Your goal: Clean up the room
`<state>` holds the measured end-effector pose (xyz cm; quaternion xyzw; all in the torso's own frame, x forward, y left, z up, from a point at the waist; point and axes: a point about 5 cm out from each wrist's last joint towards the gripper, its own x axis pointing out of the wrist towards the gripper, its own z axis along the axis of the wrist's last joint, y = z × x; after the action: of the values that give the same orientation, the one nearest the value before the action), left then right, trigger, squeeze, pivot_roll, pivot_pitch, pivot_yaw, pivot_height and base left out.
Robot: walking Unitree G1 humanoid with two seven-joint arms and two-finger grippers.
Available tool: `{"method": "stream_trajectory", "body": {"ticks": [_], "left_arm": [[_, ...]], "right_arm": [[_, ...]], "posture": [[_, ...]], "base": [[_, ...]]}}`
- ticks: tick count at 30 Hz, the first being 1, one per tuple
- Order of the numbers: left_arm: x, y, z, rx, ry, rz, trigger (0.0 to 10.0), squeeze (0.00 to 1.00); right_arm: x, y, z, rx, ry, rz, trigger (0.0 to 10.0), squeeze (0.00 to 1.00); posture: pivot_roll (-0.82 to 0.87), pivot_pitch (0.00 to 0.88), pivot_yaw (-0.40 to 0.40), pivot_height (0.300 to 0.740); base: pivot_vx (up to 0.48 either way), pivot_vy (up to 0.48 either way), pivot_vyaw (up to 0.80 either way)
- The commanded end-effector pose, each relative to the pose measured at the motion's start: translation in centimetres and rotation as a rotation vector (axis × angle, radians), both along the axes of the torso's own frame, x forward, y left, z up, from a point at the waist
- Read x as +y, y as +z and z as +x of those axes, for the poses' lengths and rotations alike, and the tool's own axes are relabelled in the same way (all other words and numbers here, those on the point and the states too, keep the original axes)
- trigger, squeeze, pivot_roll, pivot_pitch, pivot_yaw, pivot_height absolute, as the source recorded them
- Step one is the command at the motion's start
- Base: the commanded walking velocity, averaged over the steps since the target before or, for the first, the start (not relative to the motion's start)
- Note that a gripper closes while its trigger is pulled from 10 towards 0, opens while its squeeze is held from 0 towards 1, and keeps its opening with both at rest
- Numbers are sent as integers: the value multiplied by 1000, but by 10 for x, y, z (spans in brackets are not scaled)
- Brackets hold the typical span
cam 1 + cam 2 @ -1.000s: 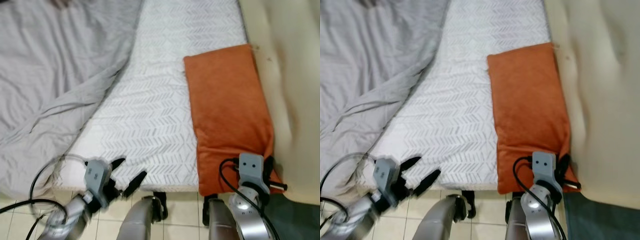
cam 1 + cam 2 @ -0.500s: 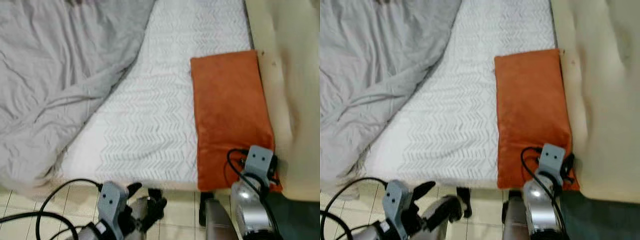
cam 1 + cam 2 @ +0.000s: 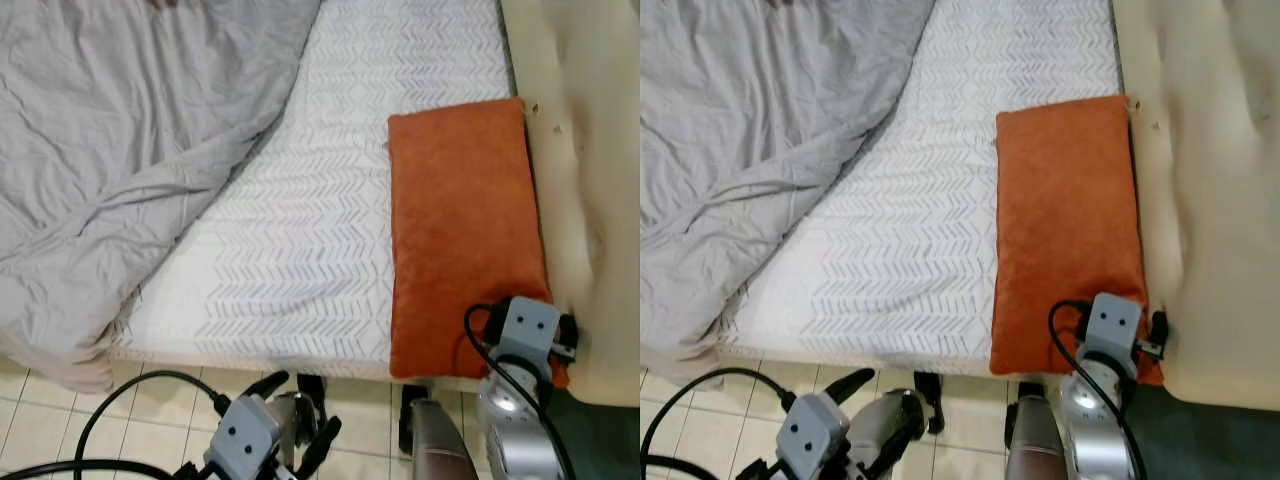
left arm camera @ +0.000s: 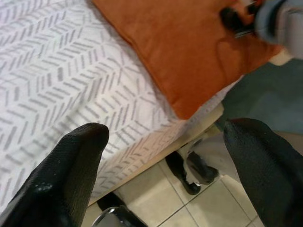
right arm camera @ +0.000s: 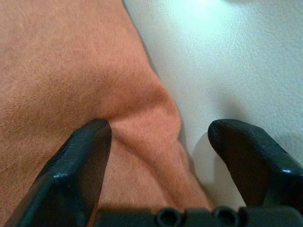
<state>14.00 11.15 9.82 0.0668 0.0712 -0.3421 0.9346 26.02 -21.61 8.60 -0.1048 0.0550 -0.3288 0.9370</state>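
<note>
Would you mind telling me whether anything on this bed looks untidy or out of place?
Yes. The grey duvet lies crumpled in a heap over the bed's left side, leaving the patterned sheet bare. The orange pillow lies lengthwise along the right edge, against the cream headboard.

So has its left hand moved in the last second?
Yes. The left hand has moved back off the near edge of the bed and now sits over the tiled floor, its fingers open.
</note>
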Motion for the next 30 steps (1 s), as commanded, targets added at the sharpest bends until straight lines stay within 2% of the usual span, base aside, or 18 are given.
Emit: {"method": "stream_trajectory", "body": {"ticks": [1,2,6,9,11,13,15,17,21,23,25,26,27,30], "left_arm": [[3,-7,-4,29,4,27,10000,0],[5,-9,-2,15,15,41,10000,0],[10,-13,3,2,49,73,10000,0],[13,-15,5,-5,74,88,10000,0],[15,-15,8,-26,98,100,10000,0],[15,-15,13,-54,119,98,10000,0],[16,-14,20,-84,165,92,10000,0],[17,-14,25,-106,203,90,10000,0],[22,-17,38,-115,261,91,10000,0],[30,-19,47,-109,328,111,10000,0],[33,-18,49,-112,343,114,10000,0],[35,-24,58,-101,376,125,10000,0],[37,-25,62,-92,393,111,10000,0],[39,-24,70,-101,418,87,10000,0]], "right_arm": [[-22,28,-7,-95,-71,-116,10000,1000],[-21,38,-9,-117,-56,-159,10000,1000],[-16,51,-17,-150,1,-212,10000,1000],[-12,54,-24,-154,43,-216,10000,1000],[-8,54,-34,-146,92,-211,10000,1000],[-3,50,-44,-124,145,-170,10000,1000],[6,41,-59,-91,207,-65,10000,1000],[12,37,-70,-72,254,-3,10000,1000],[10,28,-90,-14,311,20,10000,1000],[2,23,-101,48,350,4,10000,1000],[1,22,-104,69,377,-1,10000,1000],[0,14,-102,112,421,-6,10000,1000],[-1,12,-100,113,423,3,10000,0],[-2,5,-90,119,431,7,10000,0]], "posture": [[-70,427,79,740],[-72,414,75,740],[-78,400,68,740],[-83,394,62,740],[-87,389,55,740],[-91,380,47,740],[-92,356,36,740],[-90,343,32,740],[-88,278,7,740],[-75,167,-24,740],[-75,167,-24,740],[-61,94,-36,740],[-55,58,-42,740],[-48,12,-36,740]], "base": [[0,0,0],[0,0,0],[0,0,0],[0,0,0],[0,0,0],[0,0,0],[0,0,0],[0,0,0],[0,0,0],[0,0,0],[0,0,0],[0,0,0],[0,0,0],[0,0,0]]}}
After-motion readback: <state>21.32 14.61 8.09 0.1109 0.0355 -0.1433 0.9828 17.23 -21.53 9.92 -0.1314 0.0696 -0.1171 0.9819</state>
